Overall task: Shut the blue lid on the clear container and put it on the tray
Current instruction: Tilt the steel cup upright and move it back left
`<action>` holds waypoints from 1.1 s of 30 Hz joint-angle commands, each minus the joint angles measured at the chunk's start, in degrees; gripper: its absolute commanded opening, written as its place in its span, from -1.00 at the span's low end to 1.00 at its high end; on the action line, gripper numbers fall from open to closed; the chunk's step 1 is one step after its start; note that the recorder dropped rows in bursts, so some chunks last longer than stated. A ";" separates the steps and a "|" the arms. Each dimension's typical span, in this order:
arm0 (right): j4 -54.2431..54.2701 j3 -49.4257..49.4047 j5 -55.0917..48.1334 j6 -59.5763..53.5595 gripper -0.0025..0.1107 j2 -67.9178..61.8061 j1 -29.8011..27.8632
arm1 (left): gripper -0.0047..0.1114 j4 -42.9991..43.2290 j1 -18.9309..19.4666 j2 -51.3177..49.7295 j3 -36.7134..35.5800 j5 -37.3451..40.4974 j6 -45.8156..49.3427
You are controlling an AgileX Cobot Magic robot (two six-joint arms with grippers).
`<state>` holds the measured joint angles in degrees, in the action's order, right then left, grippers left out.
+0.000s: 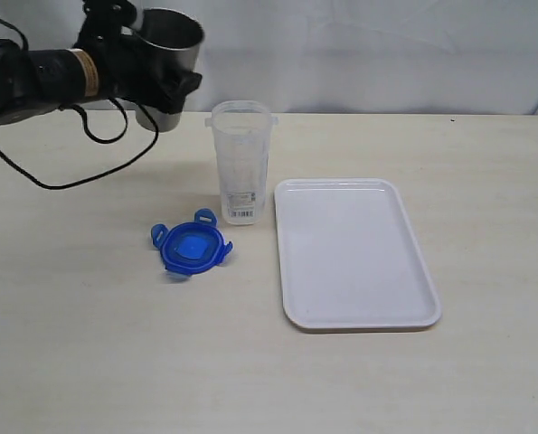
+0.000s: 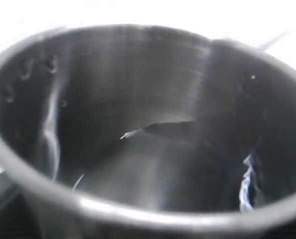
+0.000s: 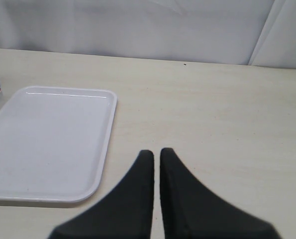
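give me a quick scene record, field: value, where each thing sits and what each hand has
clear container: upright on the table, top open, no lid on it
blue lid: flat on the table, left of the container and nearer the exterior camera, apart from it
tray: just right of the container, nothing on it
left hand: raised at the back left, gripping a steel cup
right hand: shut, empty, over bare table beside the tray
task state: lid not yet on, container not yet on tray
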<state>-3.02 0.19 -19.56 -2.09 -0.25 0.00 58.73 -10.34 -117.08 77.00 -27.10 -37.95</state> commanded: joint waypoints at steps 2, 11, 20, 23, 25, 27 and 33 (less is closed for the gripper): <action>-0.42 -0.19 -0.06 -0.03 -0.88 0.25 -0.40 | -0.92 -6.87 8.69 -0.66 1.01 -8.50 -5.58; -0.42 -0.19 -0.06 -0.03 -0.88 0.25 -0.40 | -0.92 -10.26 16.25 -13.85 2.24 -24.15 3.22; -0.42 -0.19 -0.06 -0.03 -0.88 0.25 -0.40 | -0.92 -13.27 16.25 -21.38 7.10 -23.80 6.04; -0.42 -0.19 -0.06 -0.03 -0.88 0.25 -0.40 | -0.92 -11.13 16.25 -21.38 7.10 -21.67 8.14; -0.42 -0.19 -0.06 -0.03 -0.88 0.25 -0.40 | -0.92 -11.13 16.25 -21.38 7.10 -21.03 8.14; -0.42 -0.19 -0.06 -0.03 -0.88 0.25 -0.40 | -0.92 -11.02 16.25 -21.38 7.10 -21.03 8.14; -0.42 -0.19 -0.06 -0.03 -0.88 0.25 -0.40 | -0.92 -11.11 16.25 -21.38 7.10 -21.03 4.62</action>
<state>-3.02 0.19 -19.56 -2.09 -0.25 0.00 48.10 5.91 -139.16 83.52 -46.37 -31.55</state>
